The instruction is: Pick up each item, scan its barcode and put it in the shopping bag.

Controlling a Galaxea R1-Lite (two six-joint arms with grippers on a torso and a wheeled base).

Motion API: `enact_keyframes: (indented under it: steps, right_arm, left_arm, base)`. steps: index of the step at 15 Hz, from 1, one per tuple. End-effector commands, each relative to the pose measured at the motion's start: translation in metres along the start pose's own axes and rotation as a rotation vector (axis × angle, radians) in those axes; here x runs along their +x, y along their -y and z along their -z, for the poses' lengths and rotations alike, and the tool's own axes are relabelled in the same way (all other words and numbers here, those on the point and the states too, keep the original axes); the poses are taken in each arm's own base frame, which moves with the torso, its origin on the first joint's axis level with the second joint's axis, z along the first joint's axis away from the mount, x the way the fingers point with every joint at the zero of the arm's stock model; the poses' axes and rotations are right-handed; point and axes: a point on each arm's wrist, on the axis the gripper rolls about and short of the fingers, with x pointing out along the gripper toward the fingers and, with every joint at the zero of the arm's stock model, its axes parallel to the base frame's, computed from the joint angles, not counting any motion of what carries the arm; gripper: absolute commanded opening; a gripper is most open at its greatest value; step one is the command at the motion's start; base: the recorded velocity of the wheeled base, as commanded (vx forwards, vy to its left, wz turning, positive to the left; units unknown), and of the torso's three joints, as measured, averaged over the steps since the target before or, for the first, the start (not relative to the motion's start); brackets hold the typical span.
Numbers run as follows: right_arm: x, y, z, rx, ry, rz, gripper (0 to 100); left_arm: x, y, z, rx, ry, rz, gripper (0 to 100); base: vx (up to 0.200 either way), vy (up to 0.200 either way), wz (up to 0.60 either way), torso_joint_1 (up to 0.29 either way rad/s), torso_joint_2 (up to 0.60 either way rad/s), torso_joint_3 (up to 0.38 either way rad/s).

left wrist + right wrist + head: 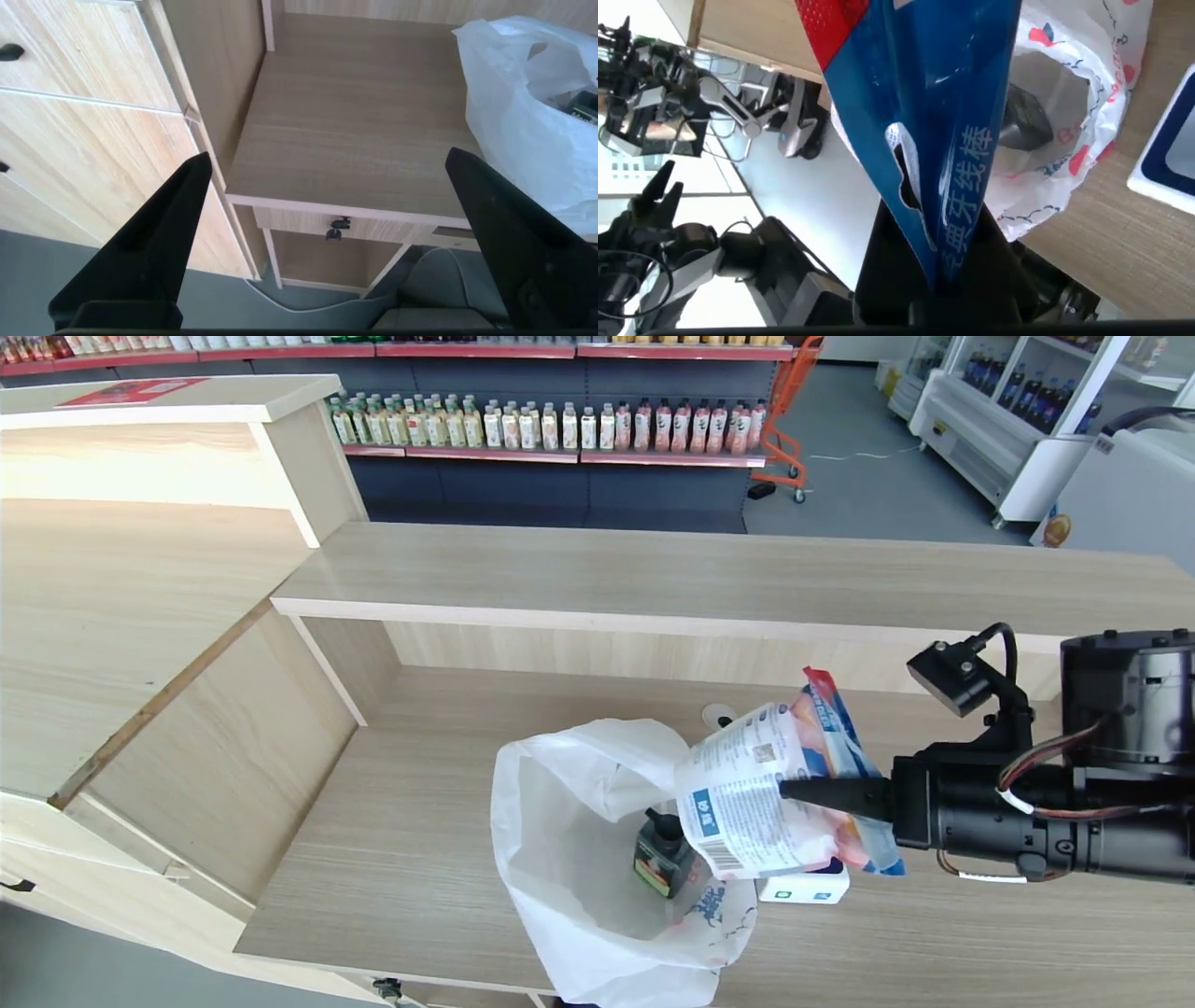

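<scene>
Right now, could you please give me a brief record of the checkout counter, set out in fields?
Held item: printed pack, clamped in the right gripper, raised at the shopping bag's right side
Barcode: barcode visible at the pack's lower end
Bag: white shopping bag, open, on the counter
In bag: dark bottle
Beside bag: white box, below the pack
Other arm: left gripper, open, empty, facing the counter's front edge

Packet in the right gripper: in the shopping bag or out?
Out. The right gripper holds the packet in the air over the rim of the open shopping bag; a dark bottle sits inside.
</scene>
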Motion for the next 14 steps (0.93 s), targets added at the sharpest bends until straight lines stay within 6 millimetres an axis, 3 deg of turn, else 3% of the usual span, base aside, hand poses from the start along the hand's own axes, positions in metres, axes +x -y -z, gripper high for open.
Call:
enact_keyframes:
  steps: [1,6,11,14]
  right_arm:
    - [0.008,-0.009,0.011,-0.017,-0.064,-0.068,0]
    - [0.036,0.013,0.042,-0.149,-0.222,-0.076,0]
    - [0.081,0.033,0.045,-0.282,-0.169,-0.142,0]
    - [0.095,0.045,0.044,-0.300,-0.145,-0.253,0]
  left_arm:
    - [0.000,0.000,0.000,-0.001,0.001,-0.001,100]
    - [0.000,0.000,0.000,-0.001,0.001,-0.001,100]
    - [0.000,0.000,0.000,-0.001,0.001,-0.001,100]
    - [0.000,0.000,0.000,-0.001,0.001,-0.001,100]
  base:
    - [0.000,0.000,0.00,0.000,0.00,0.000]
    - [0.000,0.000,0.00,0.000,0.00,0.000]
    - [0.000,0.000,0.00,0.000,0.00,0.000]
    - [0.000,0.000,0.00,0.000,0.00,0.000]
